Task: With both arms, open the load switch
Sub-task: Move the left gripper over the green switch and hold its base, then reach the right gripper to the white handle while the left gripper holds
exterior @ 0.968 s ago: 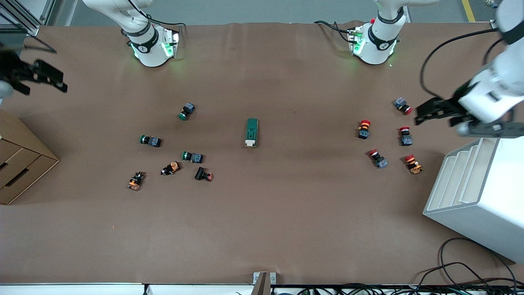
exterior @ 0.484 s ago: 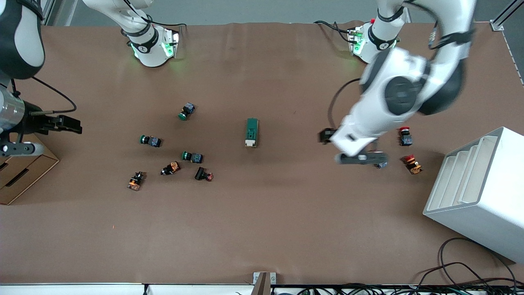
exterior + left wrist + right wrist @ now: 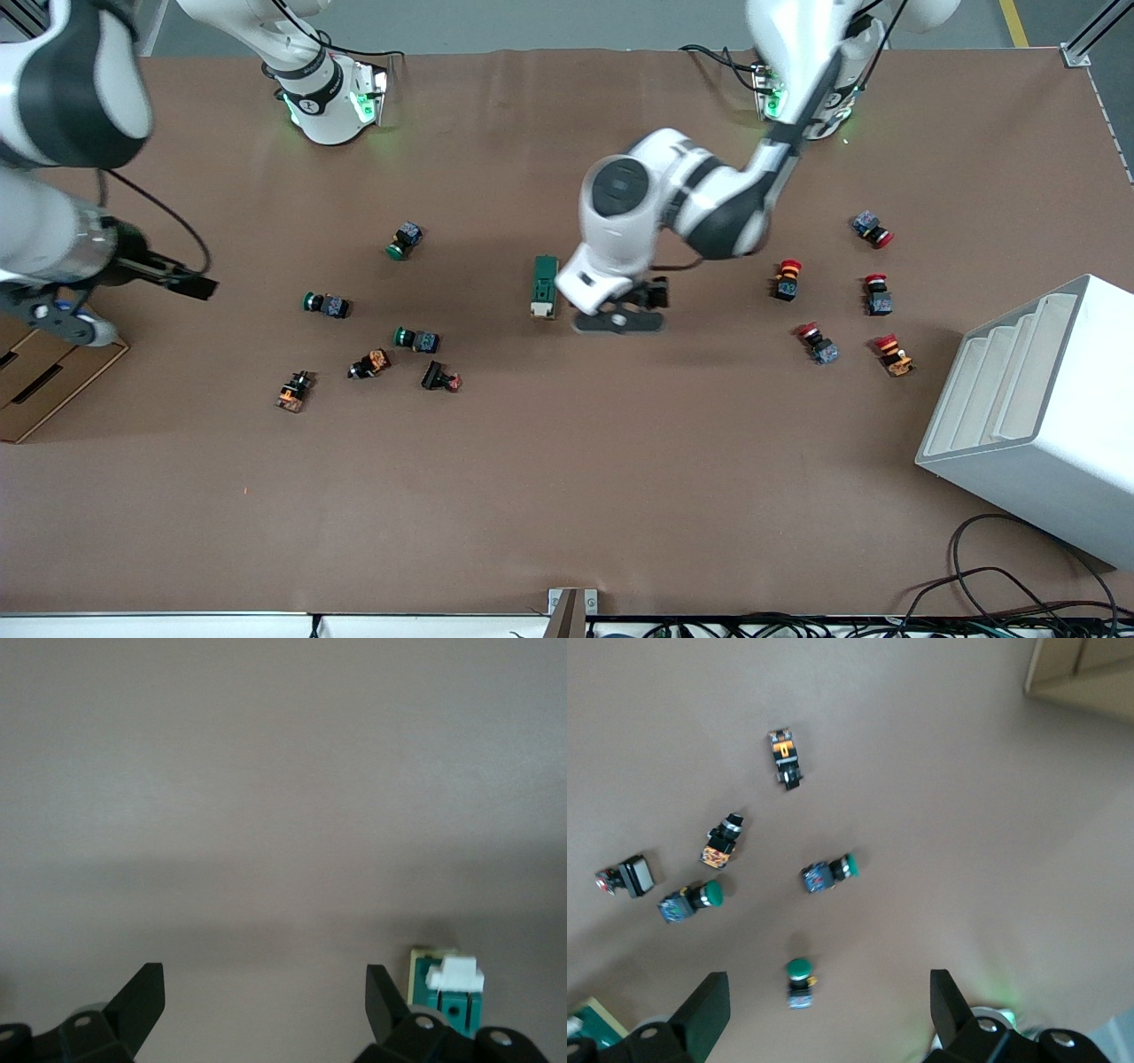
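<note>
The load switch (image 3: 545, 286), a dark-green oblong block with a white lever end, lies flat mid-table. My left gripper (image 3: 611, 297) hangs well above the table, off to the switch's side, toward the left arm's end. In the left wrist view that gripper (image 3: 264, 997) is open over bare table, and the load switch (image 3: 447, 988) lies just outside one finger (image 3: 383, 1001). My right gripper (image 3: 195, 286) is up in the air near the right arm's end of the table. In the right wrist view it (image 3: 830, 1005) is open and empty, high over a green push button (image 3: 799, 979).
Green and orange push buttons (image 3: 416, 339) are scattered toward the right arm's end. Red ones (image 3: 787, 278) lie toward the left arm's end. A cardboard box (image 3: 44, 372) and a white stepped rack (image 3: 1036, 416) stand at the table's two ends.
The left arm swung in from its end of the table and came down toward the load switch. The right gripper moved inward from the table's edge, toward the push buttons.
</note>
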You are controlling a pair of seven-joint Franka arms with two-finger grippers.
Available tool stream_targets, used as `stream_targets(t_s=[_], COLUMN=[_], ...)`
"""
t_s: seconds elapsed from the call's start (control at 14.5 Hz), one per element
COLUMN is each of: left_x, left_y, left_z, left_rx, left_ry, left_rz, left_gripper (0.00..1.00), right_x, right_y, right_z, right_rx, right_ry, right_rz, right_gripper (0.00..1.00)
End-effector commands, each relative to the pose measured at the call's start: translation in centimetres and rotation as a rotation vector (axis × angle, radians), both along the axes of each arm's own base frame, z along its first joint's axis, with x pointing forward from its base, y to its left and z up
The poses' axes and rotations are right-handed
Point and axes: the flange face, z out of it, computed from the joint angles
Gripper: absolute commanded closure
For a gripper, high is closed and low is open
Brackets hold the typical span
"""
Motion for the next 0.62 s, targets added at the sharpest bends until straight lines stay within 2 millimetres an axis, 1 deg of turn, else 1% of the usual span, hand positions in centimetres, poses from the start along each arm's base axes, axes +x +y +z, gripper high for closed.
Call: stream_targets(t_s=[0.0, 0.07, 0.21, 0.28, 0.35, 0.41, 0.48, 0.55], left_x=[-3.8, -6.3, -9.9, -12.2, -14.1, -16.1, -18.1, -19.3], left_y=[-3.9, -5.5, -7.7, -8.7, -9.3, -9.8, -9.9, -9.4], left_z=[-3.2, -3.9, -4.9, -5.5, -6.3, -7.2, -8.5, -9.8], left_rx=[0.036, 0.023, 0.011, 0.004, -0.016, -0.049, -0.077, -0.085], left_ry=[-0.099, -0.116, -0.179, -0.227, -0.268, -0.302, -0.347, -0.394], left_rz=[-0.004, 0.005, 0.042, 0.066, 0.099, 0.144, 0.149, 0.111], left_gripper=[0.0, 0.0, 0.0, 0.0, 0.0, 0.0, 0.0, 0.0], right_x=[-0.9, -0.4, 0.7, 1.2, 2.2, 3.1, 3.7, 4.1], right_y=[3.9, 5.0, 8.1, 9.4, 10.7, 11.5, 12.3, 13.7], right_z=[-1.5, -2.8, -5.1, -6.4, -7.7, -9.0, -10.3, -11.6], right_rx=[-0.013, -0.028, -0.04, -0.046, -0.041, -0.049, -0.068, -0.09], right_ry=[0.026, 0.031, 0.002, -0.006, -0.026, -0.033, -0.028, -0.024], right_rz=[-0.223, -0.284, -0.364, -0.432, -0.511, -0.57, -0.613, -0.64], right_gripper=[0.0, 0.0, 0.0, 0.0, 0.0, 0.0, 0.0, 0.0])
